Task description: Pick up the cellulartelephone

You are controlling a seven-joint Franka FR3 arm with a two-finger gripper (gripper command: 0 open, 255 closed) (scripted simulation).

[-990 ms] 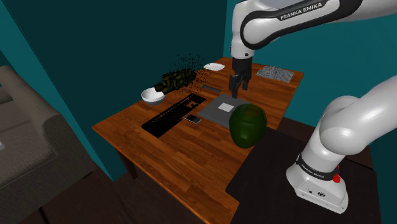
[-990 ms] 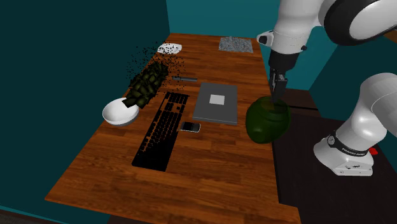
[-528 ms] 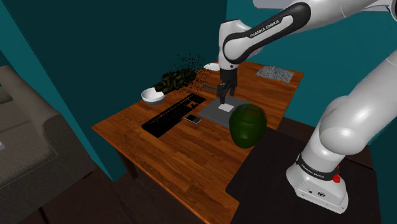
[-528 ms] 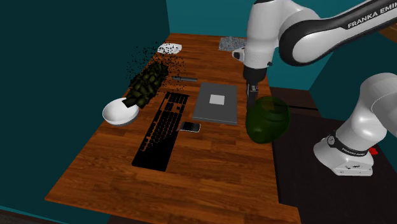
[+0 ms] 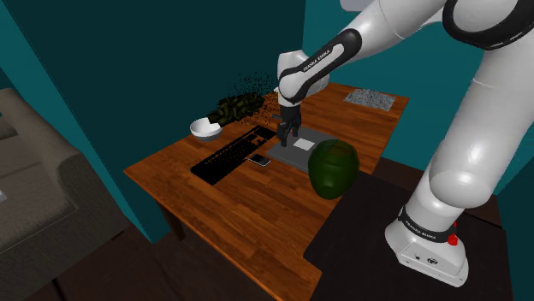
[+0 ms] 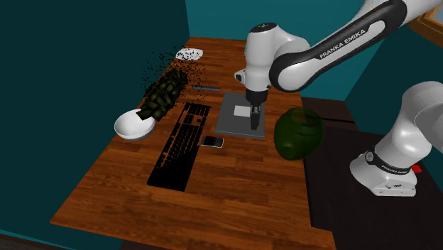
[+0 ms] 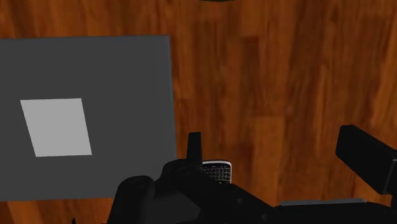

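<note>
Outstretched arm point(image 6: 312, 60), jaws apart over grey slab point(image 6: 231, 121) near cellphone point(image 6: 212, 142)

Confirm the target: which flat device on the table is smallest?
The silver-edged black phone beside the long black keyboard; that and the grey slab are far bigger.

The shoulder view looks down from beside the black box stand point(image 5: 359, 248) over the brown wooden tabletop point(image 5: 231, 205). The second exterior view looks more steeply along its length. The wrist view faces down, close above. All share the flat grey slab point(image 7: 114, 83).
</note>
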